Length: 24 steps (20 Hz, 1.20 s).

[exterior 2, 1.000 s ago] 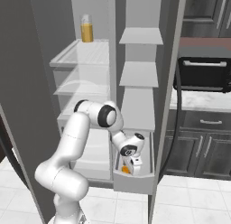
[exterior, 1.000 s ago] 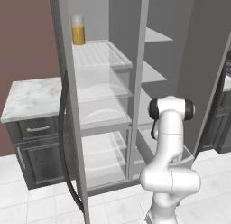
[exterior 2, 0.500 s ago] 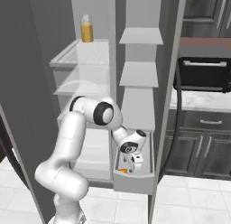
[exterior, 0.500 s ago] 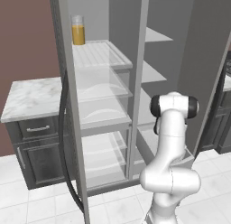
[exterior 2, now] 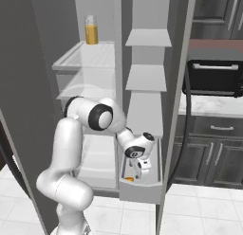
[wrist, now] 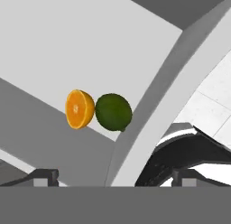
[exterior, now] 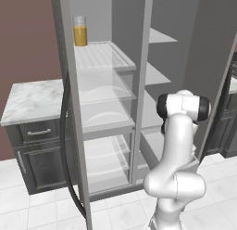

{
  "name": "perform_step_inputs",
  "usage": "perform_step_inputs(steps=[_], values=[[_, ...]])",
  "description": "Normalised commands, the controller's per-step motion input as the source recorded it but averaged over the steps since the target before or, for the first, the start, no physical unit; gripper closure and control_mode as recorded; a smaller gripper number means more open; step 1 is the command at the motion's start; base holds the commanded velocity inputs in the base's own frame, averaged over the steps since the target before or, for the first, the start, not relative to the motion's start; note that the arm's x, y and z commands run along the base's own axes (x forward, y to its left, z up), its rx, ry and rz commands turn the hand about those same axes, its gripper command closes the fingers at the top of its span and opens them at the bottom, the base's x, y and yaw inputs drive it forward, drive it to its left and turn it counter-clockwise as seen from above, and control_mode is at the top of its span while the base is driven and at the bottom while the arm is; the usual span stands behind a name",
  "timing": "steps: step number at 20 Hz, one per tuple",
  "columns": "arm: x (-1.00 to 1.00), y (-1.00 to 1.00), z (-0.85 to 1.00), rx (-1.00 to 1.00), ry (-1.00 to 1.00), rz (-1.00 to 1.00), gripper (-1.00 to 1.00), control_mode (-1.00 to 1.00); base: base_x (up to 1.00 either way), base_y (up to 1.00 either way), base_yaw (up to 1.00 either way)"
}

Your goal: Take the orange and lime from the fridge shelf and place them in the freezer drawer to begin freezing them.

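Observation:
The orange [wrist: 80, 109], cut face showing, and the dark-green lime [wrist: 113, 111] lie touching each other on the pale floor of the freezer drawer [wrist: 149, 105], close to its wall. My gripper [wrist: 115, 175] hangs above them, open, with nothing between its fingers. From the right base view the gripper [exterior 2: 136, 171] points down into the freezer drawer [exterior 2: 140, 190], and a bit of the orange [exterior 2: 129, 179] shows at the drawer's bottom. The ridged white fridge shelf [exterior: 104, 57] sits high in the left compartment and is bare of fruit.
A tall glass of orange juice [exterior: 80, 31] stands at the back of the ridged shelf [exterior 2: 85, 56]. Plain grey shelves [exterior 2: 146, 77] rise above the drawer. The fridge door [exterior 2: 173, 101] stands close on the right, with a marble counter [exterior: 32, 99] at left and an oven [exterior 2: 213, 77] at right.
My hand has lifted a little upward above the drawer. The orange and the lime stay in the drawer.

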Motion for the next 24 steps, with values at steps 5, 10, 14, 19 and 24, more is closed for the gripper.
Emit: perform_step_inputs(steps=[5,10,14,19,24], values=[[-0.24,0.14,0.4,0.0,0.0,0.0,-1.0,-1.0,0.0,0.0,0.0],[-0.24,0.21,0.4,0.0,0.0,0.0,-1.0,-1.0,0.0,0.0,0.0],[-0.28,0.19,0.45,0.0,0.0,0.0,-1.0,-1.0,0.0,0.0,0.0],[-0.29,0.19,0.55,0.0,0.0,0.0,-1.0,-1.0,0.0,0.0,0.0],[-0.3,0.17,0.61,0.0,0.0,0.0,-1.0,-1.0,0.0,0.0,0.0]])
